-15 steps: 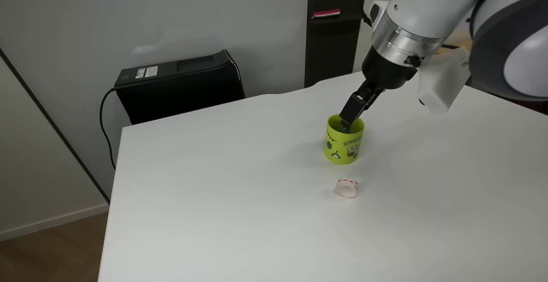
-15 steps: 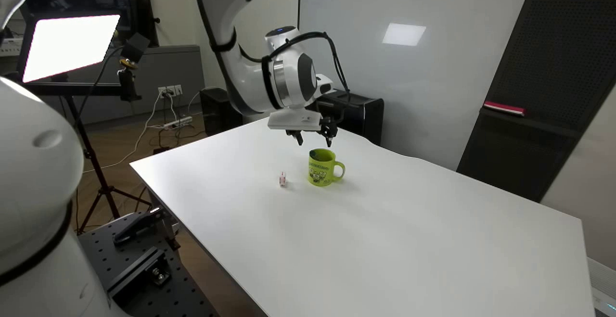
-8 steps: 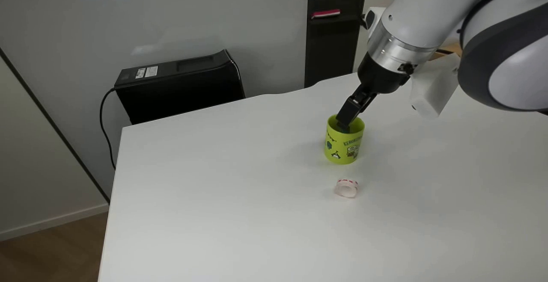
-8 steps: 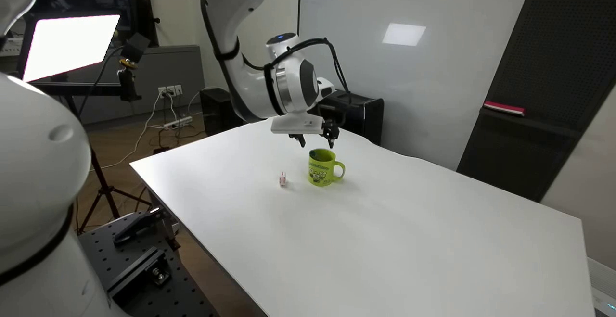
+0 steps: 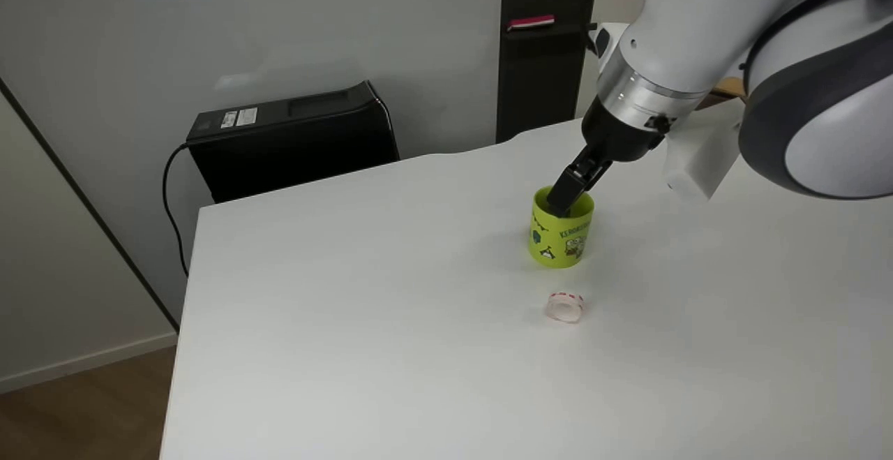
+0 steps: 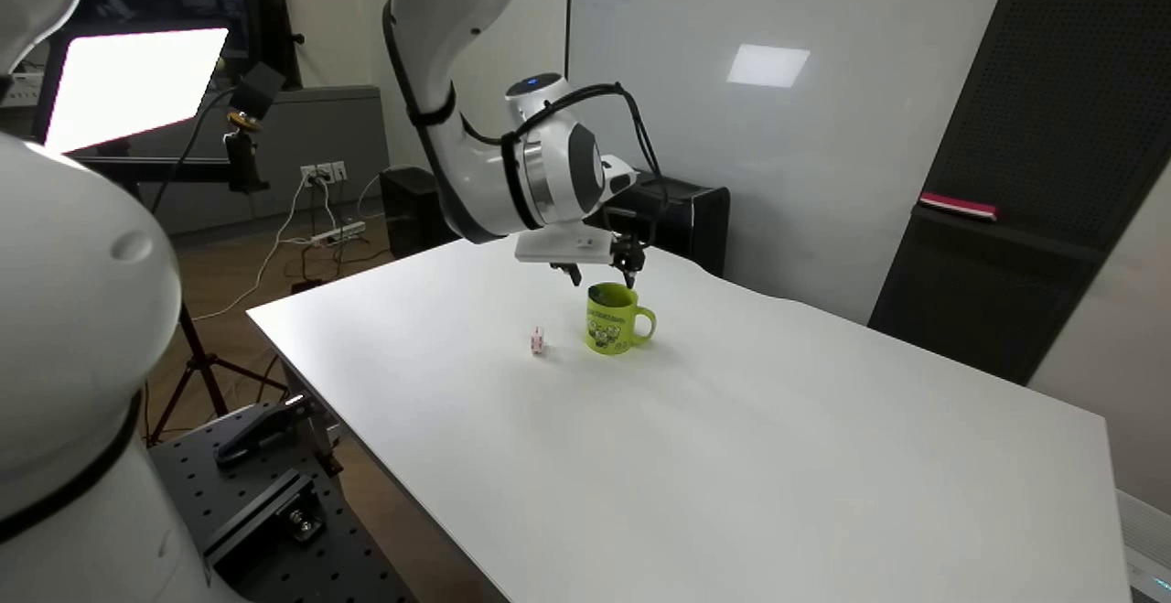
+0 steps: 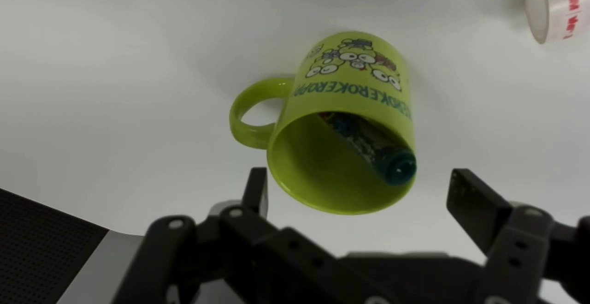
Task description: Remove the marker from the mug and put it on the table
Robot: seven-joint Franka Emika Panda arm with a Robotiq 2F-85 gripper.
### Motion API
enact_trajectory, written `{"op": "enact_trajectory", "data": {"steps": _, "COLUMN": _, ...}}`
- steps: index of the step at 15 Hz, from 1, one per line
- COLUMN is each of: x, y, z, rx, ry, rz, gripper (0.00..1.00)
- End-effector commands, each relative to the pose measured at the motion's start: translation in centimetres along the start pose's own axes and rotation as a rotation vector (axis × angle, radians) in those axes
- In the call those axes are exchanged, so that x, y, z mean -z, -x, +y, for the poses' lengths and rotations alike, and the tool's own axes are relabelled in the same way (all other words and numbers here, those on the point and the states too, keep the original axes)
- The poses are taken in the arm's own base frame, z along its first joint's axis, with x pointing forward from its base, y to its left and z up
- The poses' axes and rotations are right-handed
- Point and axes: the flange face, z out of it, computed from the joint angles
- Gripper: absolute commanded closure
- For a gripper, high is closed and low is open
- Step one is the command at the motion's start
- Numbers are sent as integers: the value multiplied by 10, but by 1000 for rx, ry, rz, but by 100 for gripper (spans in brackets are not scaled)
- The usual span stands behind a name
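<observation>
Slim marker [image 7: 368, 143] aslant in glossy cylindrical mug [image 7: 349, 103], matte tool [image 7: 359, 189] wide apart, empty.

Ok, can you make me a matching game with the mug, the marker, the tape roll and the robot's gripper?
Things:
1. mug
2. marker
3. tape roll
4. gripper

Clues:
A. slanting inside the mug
B. black, jaws apart
C. lime green, with cartoon faces
D. pale, with red print

Pairs: 1-C, 2-A, 3-D, 4-B
</observation>
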Motion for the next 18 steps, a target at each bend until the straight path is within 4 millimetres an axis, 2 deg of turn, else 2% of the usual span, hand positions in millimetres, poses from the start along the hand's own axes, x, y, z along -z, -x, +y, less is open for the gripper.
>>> {"op": "enact_trajectory", "data": {"steps": 1, "x": -8, "y": -4, "z": 2, "rx": -30, "ry": 12, "rz": 9, "gripper": 0}}
{"op": "enact_trajectory", "data": {"steps": 6, "x": -12, "y": -4, "z": 7, "rx": -44, "ry": 22, "rz": 6, "gripper": 0}}
{"op": "enact_trajectory", "data": {"steps": 7, "x": -13, "y": -4, "z": 8, "rx": -48, "ry": 24, "rz": 6, "gripper": 9}}
{"op": "enact_trajectory", "data": {"steps": 8, "x": -14, "y": -3, "z": 9, "rx": -51, "ry": 26, "rz": 6, "gripper": 26}}
{"op": "enact_trajectory", "data": {"steps": 11, "x": -14, "y": -4, "z": 9, "rx": -57, "ry": 27, "rz": 10, "gripper": 51}}
{"op": "enact_trajectory", "data": {"steps": 16, "x": -14, "y": -4, "z": 8, "rx": -71, "ry": 24, "rz": 8, "gripper": 89}}
{"op": "enact_trajectory", "data": {"steps": 18, "x": -13, "y": -3, "z": 8, "rx": -81, "ry": 19, "rz": 6, "gripper": 100}}
